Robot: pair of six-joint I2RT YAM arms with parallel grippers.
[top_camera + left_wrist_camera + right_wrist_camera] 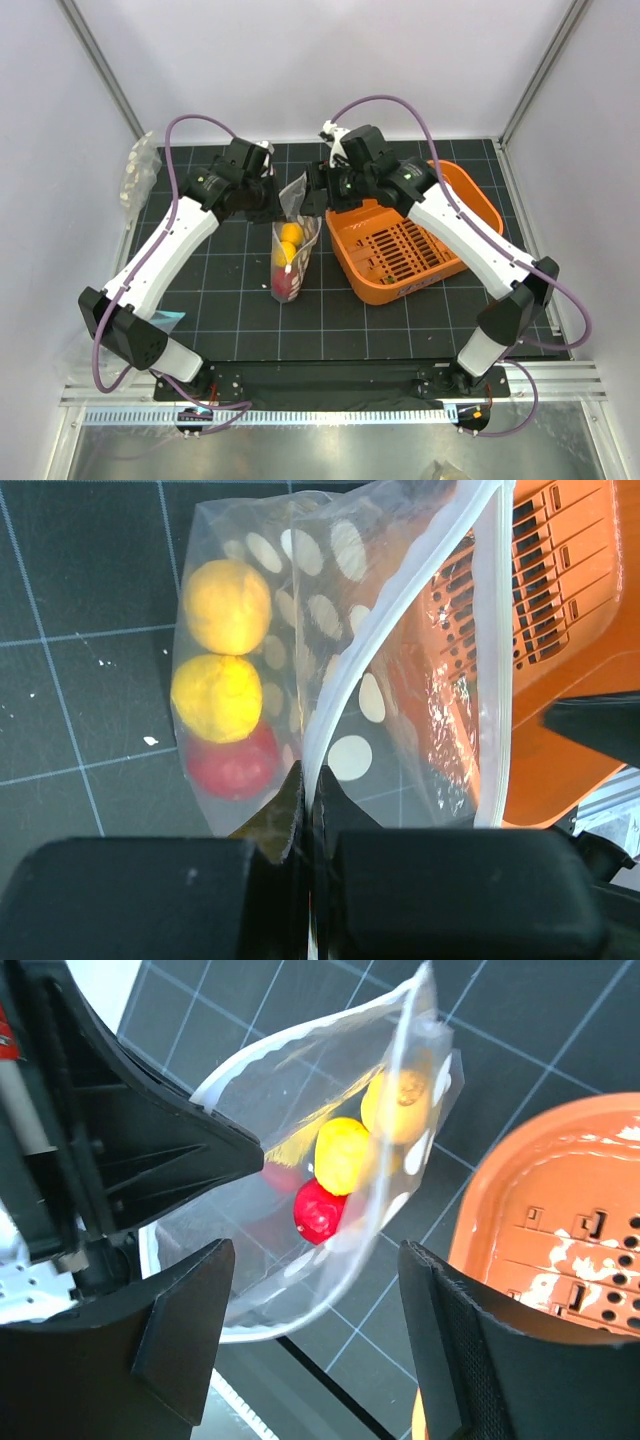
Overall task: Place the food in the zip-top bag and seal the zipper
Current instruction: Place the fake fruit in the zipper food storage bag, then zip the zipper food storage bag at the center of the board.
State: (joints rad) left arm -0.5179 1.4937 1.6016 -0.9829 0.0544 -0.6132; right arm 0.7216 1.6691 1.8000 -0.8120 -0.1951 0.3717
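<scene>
A robotics lab cell: white panel walls [300, 60], aluminium frame rails [580, 382], a black gridded work mat [240, 310].

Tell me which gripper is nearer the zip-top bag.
Left. The left gripper is shut on the rim of the zip-top bag, so it touches it. The right gripper is open just off the bag's mouth, no contact visible.

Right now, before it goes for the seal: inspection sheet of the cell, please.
Surface: black grid mat.
Job's things: zip-top bag holds the food, two yellow, one red; zipper unsealed, mouth gaping.
Clutter: orange basket beside the bag; clear plastic bundle far left.
Grippers: left gripper shut on the bag's zipper edge; right gripper open at the mouth.
Cables: purple cables loop above both arms.
Surroundings: white walls.
</scene>
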